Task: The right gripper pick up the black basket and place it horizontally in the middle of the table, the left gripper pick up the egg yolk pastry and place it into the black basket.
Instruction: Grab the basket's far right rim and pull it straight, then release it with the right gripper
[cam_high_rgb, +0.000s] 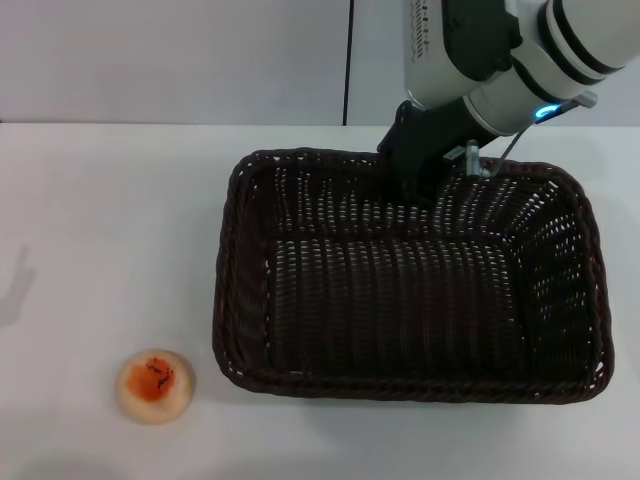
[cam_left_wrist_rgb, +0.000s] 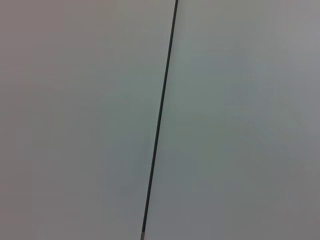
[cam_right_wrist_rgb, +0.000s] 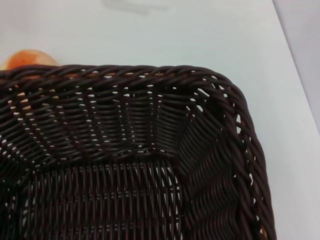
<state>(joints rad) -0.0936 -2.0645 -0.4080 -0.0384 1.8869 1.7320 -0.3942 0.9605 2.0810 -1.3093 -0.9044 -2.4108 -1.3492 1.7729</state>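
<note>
The black basket (cam_high_rgb: 400, 388) lies flat and lengthwise on the white table (cam_high_rgb: 100, 220), right of the middle, and nothing is in it. My right gripper (cam_high_rgb: 422, 180) reaches down at the basket's far rim, its black claw over the rim and the inner wall. The right wrist view looks into a basket corner (cam_right_wrist_rgb: 150, 71). The egg yolk pastry (cam_high_rgb: 155, 384) sits on the table near the front left, just outside the basket's near left corner. It also shows past the rim in the right wrist view (cam_right_wrist_rgb: 27, 58). The left gripper is out of view.
The left wrist view shows only a pale wall with a thin dark seam (cam_left_wrist_rgb: 160, 120). The same wall and seam (cam_high_rgb: 349, 60) stand behind the table's far edge. A faint shadow (cam_high_rgb: 15, 285) lies at the table's left side.
</note>
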